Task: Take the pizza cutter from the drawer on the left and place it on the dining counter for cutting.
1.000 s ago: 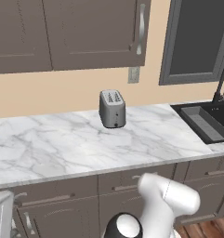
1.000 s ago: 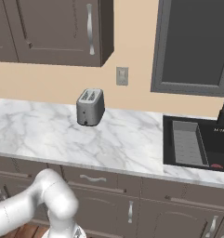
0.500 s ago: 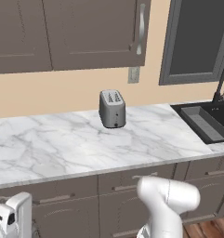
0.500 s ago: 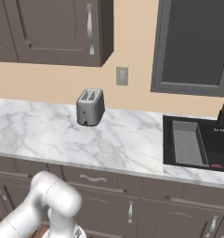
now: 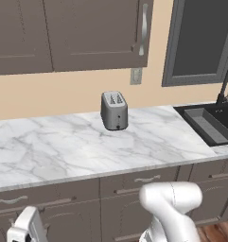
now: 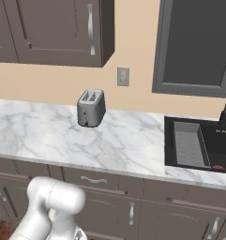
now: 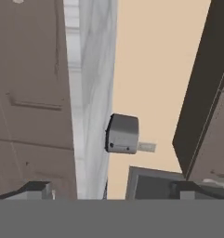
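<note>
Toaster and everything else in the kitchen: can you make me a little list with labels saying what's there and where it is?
toaster: silver, upright on the marble worktop, near the beige wall
sink: black, set into the worktop at its right end
faucet: dark, behind the sink
wall outlet: on the wall above the toaster
upper cupboards: grey-brown, with silver handles
drawers: under the worktop, all shut
gripper: open, holding nothing, turned sideways facing the toaster
pizza cutter: not in sight yet
</note>
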Available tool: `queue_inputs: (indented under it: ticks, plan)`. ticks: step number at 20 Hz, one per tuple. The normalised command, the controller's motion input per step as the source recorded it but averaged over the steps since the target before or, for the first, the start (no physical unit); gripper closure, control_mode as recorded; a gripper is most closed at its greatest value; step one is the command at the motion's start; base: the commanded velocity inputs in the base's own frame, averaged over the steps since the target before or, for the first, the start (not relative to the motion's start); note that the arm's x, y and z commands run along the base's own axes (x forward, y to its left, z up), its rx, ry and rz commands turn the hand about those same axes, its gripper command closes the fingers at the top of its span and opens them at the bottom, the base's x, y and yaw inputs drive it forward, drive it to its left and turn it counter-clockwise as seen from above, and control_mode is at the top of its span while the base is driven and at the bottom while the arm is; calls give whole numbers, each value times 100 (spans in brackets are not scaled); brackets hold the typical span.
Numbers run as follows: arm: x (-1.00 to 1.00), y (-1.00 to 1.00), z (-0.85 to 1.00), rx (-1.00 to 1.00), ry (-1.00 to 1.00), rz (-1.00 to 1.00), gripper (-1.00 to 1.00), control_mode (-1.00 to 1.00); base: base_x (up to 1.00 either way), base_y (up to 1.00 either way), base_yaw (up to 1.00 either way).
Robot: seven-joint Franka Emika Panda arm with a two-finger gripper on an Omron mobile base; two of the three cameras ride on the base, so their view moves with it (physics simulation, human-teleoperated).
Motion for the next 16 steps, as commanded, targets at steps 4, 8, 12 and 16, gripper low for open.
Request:
queue_inputs:
  ticks: [4, 8, 12, 16]
  plan:
    - [10, -2, -13, -4, -30, 19, -100, -100, 0, 0, 0]
    - [42, -1, -15, 0, -10, 17, -100, -100, 0, 0, 0]
    - [37, 0, -21, 0, -2, 19, -100, -100, 0, 0, 0]
    - [24, 13, -24, 0, 0, 13, -100, -100, 0, 0, 0]
